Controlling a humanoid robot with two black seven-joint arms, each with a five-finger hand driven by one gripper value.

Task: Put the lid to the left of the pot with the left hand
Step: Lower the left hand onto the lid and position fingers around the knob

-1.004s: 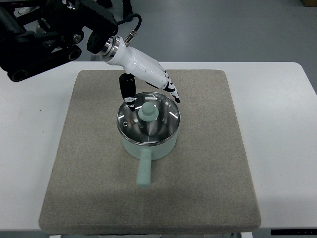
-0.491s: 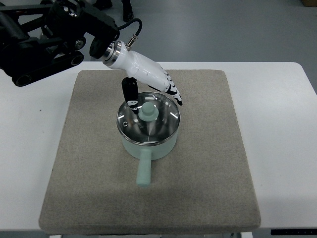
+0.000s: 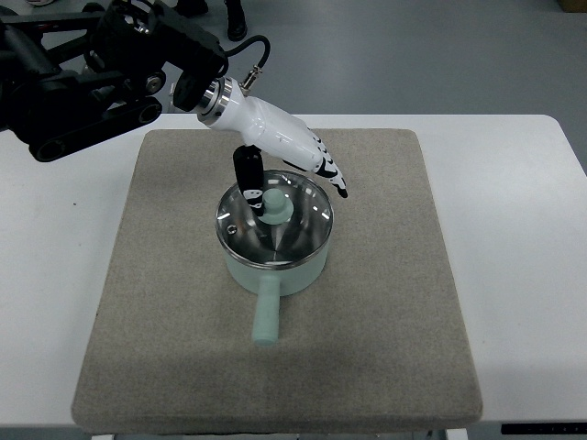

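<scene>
A mint-green pot (image 3: 275, 275) with a straight handle (image 3: 266, 316) pointing toward me sits in the middle of the mat. Its glass lid (image 3: 303, 229) with a mint knob (image 3: 275, 206) lies on the pot. My left hand (image 3: 293, 183), white with black fingertips, hovers over the lid's far edge. The thumb (image 3: 248, 176) hangs down just left of the knob, and the fingers (image 3: 328, 172) stretch out to the right of it. The hand is open and holds nothing.
A grey-brown mat (image 3: 385, 302) covers most of the white table (image 3: 523, 229). The black left arm (image 3: 83, 73) comes in from the upper left corner. Bare mat lies left of the pot.
The left hand has shifted right and slightly toward the knob; the thumb now sits closer to the knob. Pot and lid have not moved.
</scene>
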